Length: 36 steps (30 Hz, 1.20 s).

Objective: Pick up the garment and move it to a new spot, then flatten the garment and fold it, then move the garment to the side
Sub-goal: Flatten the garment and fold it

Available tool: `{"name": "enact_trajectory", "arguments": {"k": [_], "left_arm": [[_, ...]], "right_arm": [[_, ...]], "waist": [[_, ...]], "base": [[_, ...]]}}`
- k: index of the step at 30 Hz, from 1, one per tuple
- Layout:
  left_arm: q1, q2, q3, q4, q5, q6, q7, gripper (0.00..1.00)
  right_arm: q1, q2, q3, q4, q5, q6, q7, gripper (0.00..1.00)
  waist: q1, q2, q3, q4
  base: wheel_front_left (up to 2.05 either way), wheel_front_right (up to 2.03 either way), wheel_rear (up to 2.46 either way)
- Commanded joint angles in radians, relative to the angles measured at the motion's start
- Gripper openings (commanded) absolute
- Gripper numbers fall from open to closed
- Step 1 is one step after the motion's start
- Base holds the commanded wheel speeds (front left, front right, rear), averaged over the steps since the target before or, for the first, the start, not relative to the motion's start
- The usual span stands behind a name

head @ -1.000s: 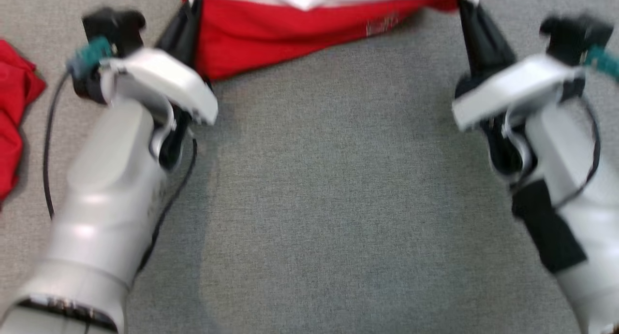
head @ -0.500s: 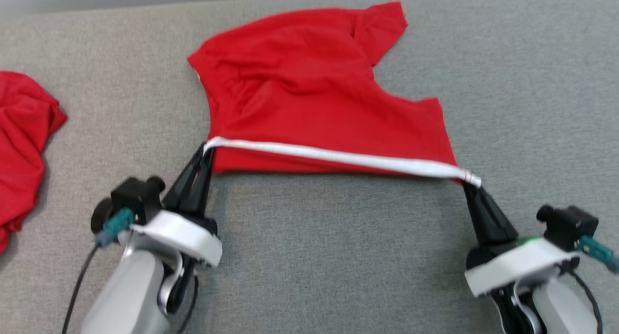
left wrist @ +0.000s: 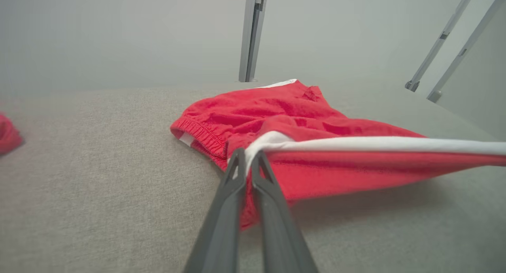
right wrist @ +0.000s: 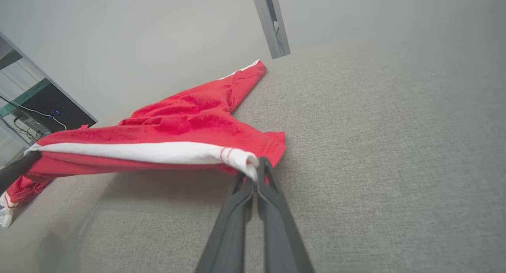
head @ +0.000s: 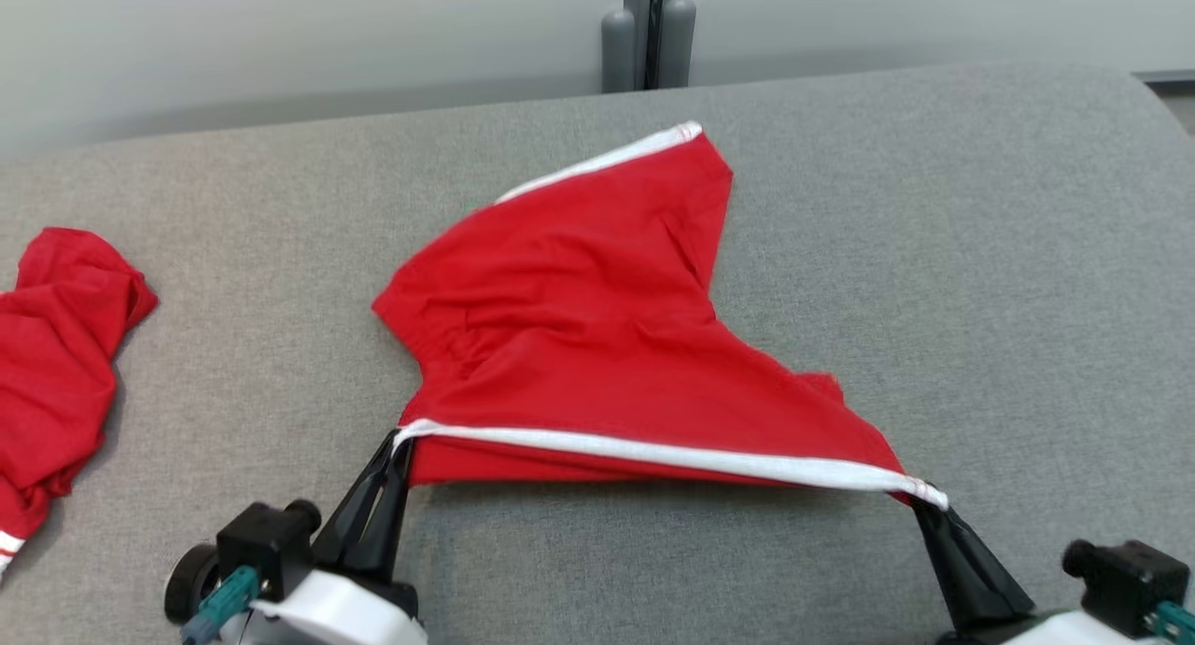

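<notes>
Head view: a grey cloth-covered desk (head: 980, 281) takes up most of the frame, with a pale wall behind it. A pair of red shorts (head: 579, 337) sits about mid-desk, a little left of centre. Its far leg lies on the cloth and points toward the back edge, and its near side is raised off the surface with a shadow under it. A second red garment (head: 56, 365) lies crumpled at the desk's left edge, well apart from the shorts. A grey upright post (head: 646, 38) stands behind the desk's back edge.

The left gripper (head: 400, 440) is at the lower left. Its dark fingers (left wrist: 237, 174) are pressed together on the near left corner of the shorts, just beside the elastic waistband (left wrist: 197, 132). The right gripper (head: 922, 503) is at the lower right. Its fingers (right wrist: 269, 182) are closed narrow on the near right corner, where thin red lines cross the white cloth.

A white side stripe (head: 653, 455) runs taut between the two grippers, along the raised edge of the shorts. Another white stripe (head: 607, 160) runs along the far leg, which lies flat on the desk.
</notes>
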Motion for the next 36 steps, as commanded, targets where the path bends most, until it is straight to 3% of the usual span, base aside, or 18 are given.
{"name": "enact_trajectory", "arguments": {"k": [1, 12, 24, 36], "left_arm": [[0.034, 0.022, 0.011, -0.04, -0.005, 0.022, 0.018, 0.0], [0.201, 0.043, 0.008, -0.286, -0.01, 0.122, 0.13, 0.0], [0.151, 0.052, -0.013, -0.293, -0.032, 0.095, 0.189, 0.0], [-0.064, 0.027, 0.004, -0.174, -0.067, 0.041, 0.183, 0.0]], "right_arm": [[0.038, -0.002, -0.034, -0.036, -0.021, 0.0, 0.031, 0.0], [0.203, 0.045, -0.133, -0.24, -0.062, 0.0, 0.172, 0.0], [0.082, 0.027, -0.124, -0.161, -0.074, 0.0, 0.1, 0.0], [-0.26, -0.093, -0.046, 0.063, -0.012, 0.0, -0.027, 0.0]], "waist": [[0.0, -0.0001, -0.023, -0.001], [0.0, -0.0001, -0.072, 0.009], [0.0, -0.0001, -0.048, 0.027], [0.0, -0.0001, 0.083, 0.091]], "base": [[0.0, 0.0, 0.0], [0.0, 0.0, 0.0], [0.0, 0.0, 0.0], [0.0, 0.0, 0.0]]}}
